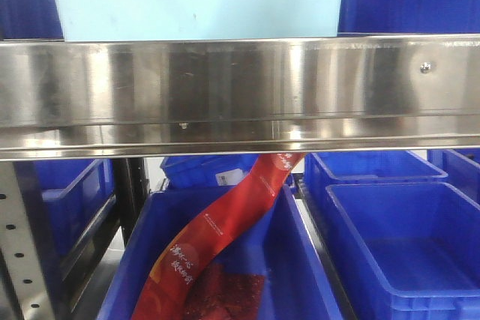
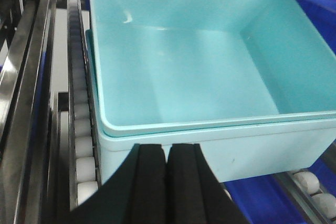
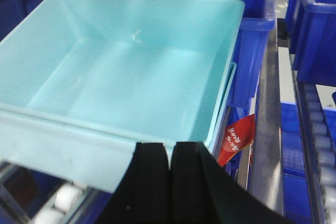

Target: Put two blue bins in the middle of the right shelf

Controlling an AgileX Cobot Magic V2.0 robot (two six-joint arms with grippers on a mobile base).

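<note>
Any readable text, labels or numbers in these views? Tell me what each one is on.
Red packet hanging into the dark blue bin: white characters and a small logo, too blurred to read.
White label on the bin behind it: too small to read.
Red packet in the right wrist view: white print, unreadable.
Light blue bins: no text.
</note>
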